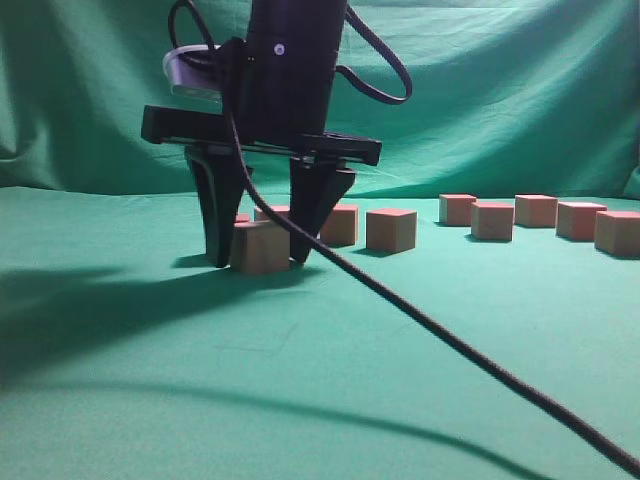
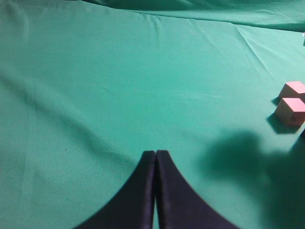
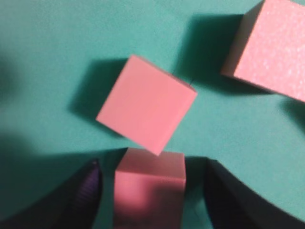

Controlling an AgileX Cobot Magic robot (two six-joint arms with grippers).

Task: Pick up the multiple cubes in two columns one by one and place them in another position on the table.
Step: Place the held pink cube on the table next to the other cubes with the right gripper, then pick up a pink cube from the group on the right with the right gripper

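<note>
My right gripper (image 1: 262, 258) is down on the cloth (image 1: 300, 400), jaws open around a cube (image 1: 260, 248), not clamped. Left gripper (image 2: 155, 157) closed, empty.

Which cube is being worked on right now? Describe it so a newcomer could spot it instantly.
In the exterior view, find the big black right gripper standing on the green table at left. The cube sits on the cloth between its open jaws. Unlike the other cubes behind and to the right, it alone is flanked by the jaws and nearest the camera.
</note>
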